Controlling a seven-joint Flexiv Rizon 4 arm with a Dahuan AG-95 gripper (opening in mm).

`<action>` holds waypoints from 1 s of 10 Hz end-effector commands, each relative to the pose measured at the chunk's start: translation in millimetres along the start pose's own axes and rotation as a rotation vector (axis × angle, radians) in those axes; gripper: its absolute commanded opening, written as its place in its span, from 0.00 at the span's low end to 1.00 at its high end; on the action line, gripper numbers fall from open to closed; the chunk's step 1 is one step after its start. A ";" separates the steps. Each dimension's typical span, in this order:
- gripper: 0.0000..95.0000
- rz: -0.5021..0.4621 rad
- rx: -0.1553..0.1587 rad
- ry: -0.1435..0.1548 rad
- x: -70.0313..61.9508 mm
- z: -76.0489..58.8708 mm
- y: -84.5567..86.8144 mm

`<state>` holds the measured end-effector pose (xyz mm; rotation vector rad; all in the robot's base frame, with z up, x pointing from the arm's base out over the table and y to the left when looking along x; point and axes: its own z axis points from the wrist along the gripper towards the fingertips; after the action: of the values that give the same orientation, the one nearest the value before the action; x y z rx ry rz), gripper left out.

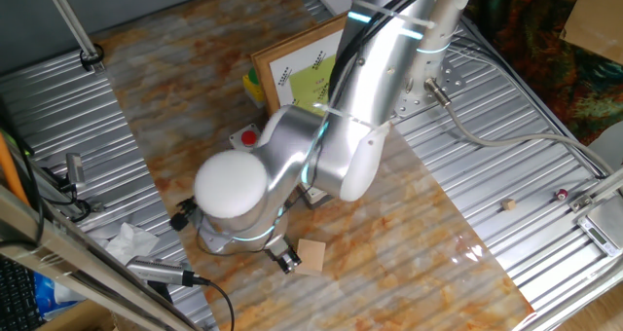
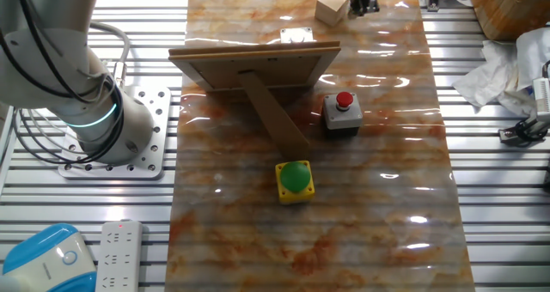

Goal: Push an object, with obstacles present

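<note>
One fixed view: silver, glossy arm (image 1: 341, 127) bent low over marbled orange-and-cream tabletop (image 1: 419, 234), rounded white joint cap nearest the lens. Dark pincer (image 1: 284, 260) down at the surface, just beside the wooden cube (image 1: 311, 255); touching or not, cannot tell, and fingers apart or together, cannot tell either. Cube plain, light tan, square-edged, sitting flat near the tabletop's front part. Behind the arm, wood-framed picture (image 1: 297, 73) with yellow-green sheet, upright and leaning back. Grey button box (image 1: 247, 138) with red round button peeking out beside the arm's elbow. Ribbed metal slats (image 1: 526, 136) on both sides, crumpled white tissue (image 1: 131, 241) at left.

The other fixed view: same tabletop (image 2: 378, 223) seen from the opposite side, shiny with glare streaks. Cube (image 2: 331, 9) at the far edge, pincer (image 2: 364, 0) dark and close on its right, state unclear. Frame's (image 2: 253, 66) brown back and slanted prop leg facing the lens. Grey box (image 2: 342, 114) with red button right of the prop; yellow box (image 2: 295, 180) with green button nearer. Arm base (image 2: 112, 129) on a perforated plate at left; power strip (image 2: 119, 253) below.
</note>
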<state>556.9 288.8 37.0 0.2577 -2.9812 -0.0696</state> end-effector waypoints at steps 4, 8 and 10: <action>0.00 -0.038 -0.011 -0.001 -10.2 -17.6 -28.5; 0.00 -0.034 0.011 -0.005 -12.1 -17.7 -32.6; 0.00 -0.035 0.013 -0.007 -12.5 -17.7 -35.1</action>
<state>579.7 256.6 49.2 0.3131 -2.9829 -0.0554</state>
